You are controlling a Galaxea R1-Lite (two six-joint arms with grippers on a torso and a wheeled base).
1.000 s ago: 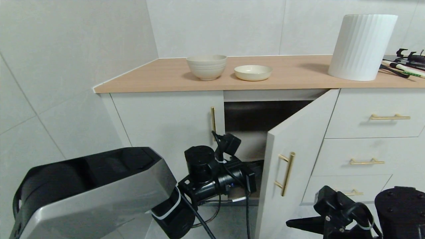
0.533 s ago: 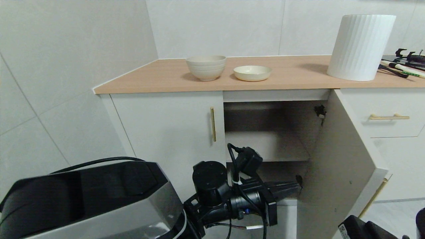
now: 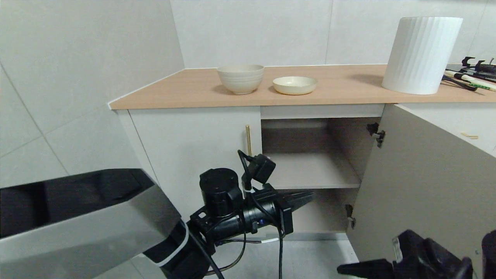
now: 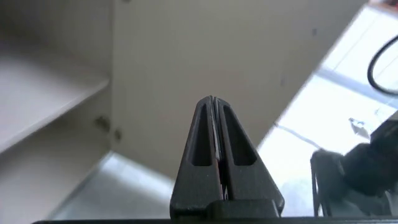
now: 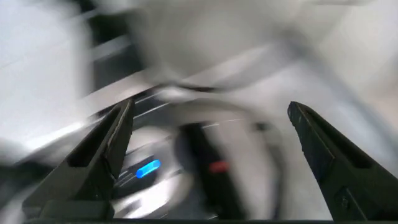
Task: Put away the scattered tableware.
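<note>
Now | bowl [image 3: 240, 78], dish [image 3: 295, 85] on counter [image 3: 174, 93] | cabinet door [image 3: 426, 186] open

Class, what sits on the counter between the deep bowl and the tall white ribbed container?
In the head view, a shallow cream dish sits beside the bowl; the counter from there to the container is bare.

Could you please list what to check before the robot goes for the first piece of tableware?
1. Cabinet door swung wide open: ok.
2. Shelf reachable through the opening: ok.
3. Deep bowl upright on the countertop: ok.
4. Shallow dish beside the bowl, not touching it: ok.
5. Left hand ready to grasp: not ok, it is shut on nothing, low by the lower compartment.
6. Right hand open: ok.
</note>
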